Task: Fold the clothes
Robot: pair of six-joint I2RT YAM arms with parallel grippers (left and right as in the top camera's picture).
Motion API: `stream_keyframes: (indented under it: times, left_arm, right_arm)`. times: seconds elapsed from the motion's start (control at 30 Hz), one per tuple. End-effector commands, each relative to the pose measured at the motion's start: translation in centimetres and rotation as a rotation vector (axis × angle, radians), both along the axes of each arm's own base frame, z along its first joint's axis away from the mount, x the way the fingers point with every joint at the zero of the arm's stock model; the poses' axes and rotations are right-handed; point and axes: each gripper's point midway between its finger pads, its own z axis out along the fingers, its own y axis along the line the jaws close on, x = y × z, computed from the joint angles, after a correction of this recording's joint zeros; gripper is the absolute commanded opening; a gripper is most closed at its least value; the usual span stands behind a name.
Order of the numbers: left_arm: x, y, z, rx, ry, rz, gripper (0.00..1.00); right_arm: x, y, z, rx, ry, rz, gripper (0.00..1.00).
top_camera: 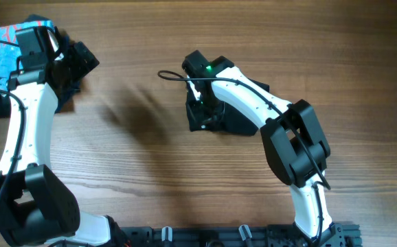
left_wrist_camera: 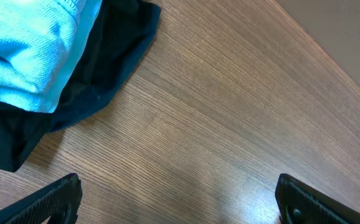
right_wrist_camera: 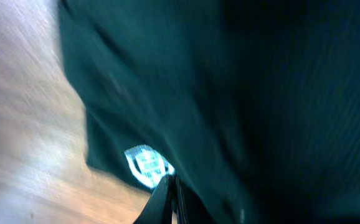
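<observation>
The clothes, a black T-shirt [top_camera: 217, 124], lie bunched in a small heap at mid-table under my right arm. In the right wrist view the black T-shirt [right_wrist_camera: 242, 93] fills most of the frame, with its pale collar tag [right_wrist_camera: 147, 165] near the cloth's edge. My right gripper [right_wrist_camera: 170, 194] has its fingers pressed together on that edge, just beside the tag; from above the right gripper [top_camera: 202, 113] points down into the heap. My left gripper [left_wrist_camera: 177, 200] stands wide open over bare wood, holding nothing; from above the left gripper [top_camera: 82, 58] is at the far left.
A light-blue garment [left_wrist_camera: 24, 56] lies on a dark cloth [left_wrist_camera: 108, 68] at the table's far-left corner, just beyond my left fingers. From above, the light-blue garment [top_camera: 6, 51] shows red markings. The robot base rail [top_camera: 253, 237] runs along the near edge.
</observation>
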Motion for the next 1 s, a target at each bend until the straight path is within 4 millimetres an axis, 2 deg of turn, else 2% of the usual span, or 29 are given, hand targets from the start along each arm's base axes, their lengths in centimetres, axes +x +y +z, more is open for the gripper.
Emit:
stream_keyframes:
  times: [0.0, 0.07, 0.2, 0.33, 0.57, 0.63, 0.73, 0.97]
  left_arm:
    - [0.3, 0.3, 0.2, -0.002, -0.006, 0.017, 1.0]
    - [0.3, 0.3, 0.1, -0.001, -0.005, 0.017, 1.0]
    - [0.2, 0.3, 0.1, 0.0, -0.002, 0.014, 1.0]
    - [0.2, 0.3, 0.1, 0.0, -0.002, 0.015, 1.0]
    - [0.2, 0.5, 0.1, 0.006, 0.0, 0.019, 1.0]
    - [0.2, 0.5, 0.1, 0.006, 0.0, 0.019, 1.0]
    - [0.2, 0.5, 0.1, 0.007, 0.0, 0.019, 1.0]
    - [0.2, 0.5, 0.1, 0.007, -0.001, 0.019, 1.0]
  right_arm:
    - [-1.1, -2.3, -0.7, -0.117, 0.041, -0.078, 0.04]
    - [-1.3, -3.4, -0.8, -0.179, 0.039, -0.104, 0.04]
    - [-0.1, -5.3, -0.7, -0.255, -0.014, -0.147, 0.04]
    - [2.1, -7.2, -0.8, -0.285, -0.08, -0.205, 0.04]
    - [6.0, -9.8, -1.0, -0.225, -0.144, -0.31, 0.04]
    - [7.6, -9.6, -1.1, -0.169, -0.181, -0.286, 0.04]
    - [10.7, -8.2, -0.9, -0.057, -0.281, -0.18, 0.04]
    - [16.2, -6.0, -0.5, 0.023, -0.508, 0.009, 0.04]
